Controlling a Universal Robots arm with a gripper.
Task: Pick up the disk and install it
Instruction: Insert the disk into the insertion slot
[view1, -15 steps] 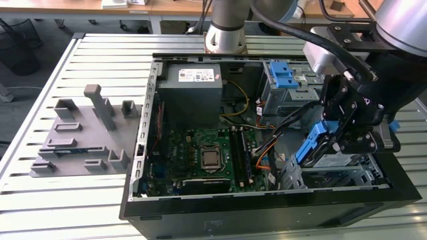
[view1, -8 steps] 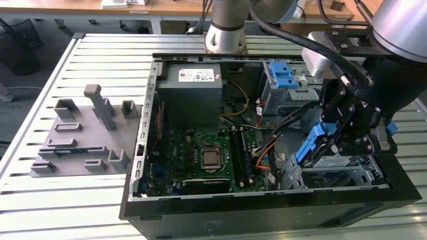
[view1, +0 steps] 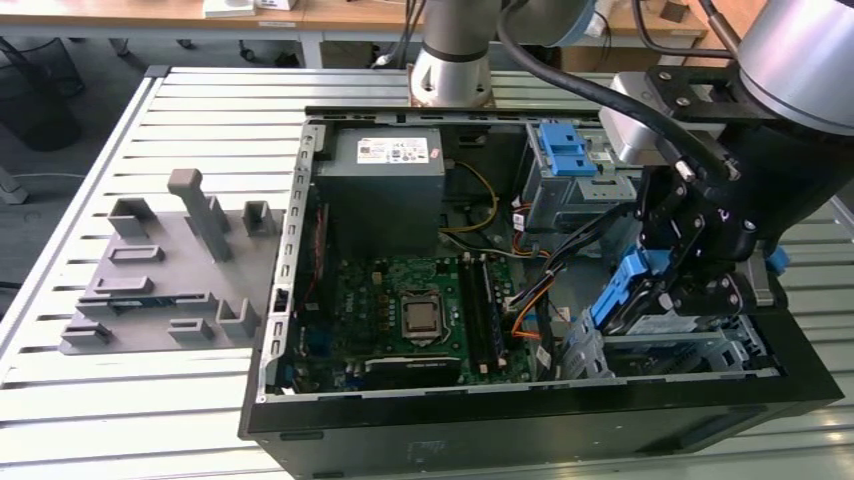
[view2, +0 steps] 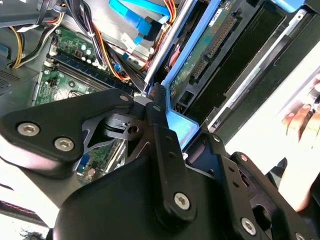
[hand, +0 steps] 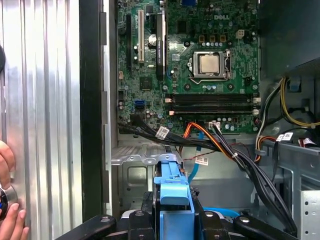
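Note:
The disk, a silver-grey drive in a blue plastic carrier, hangs tilted on edge over the metal drive cage at the front corner of the open computer case, on the exterior view's right. My gripper is shut on its blue end handle. In the first wrist view the blue handle sits between the black fingers of the gripper, above the cage. In the second wrist view the disk shows its green circuit board, with the gripper clamped on the carrier's blue end.
Inside the case are the motherboard, a grey power supply box, a blue latch bracket and orange and black cables near the cage. A grey fixture plate lies on the slatted table. A person's hand rests by the case.

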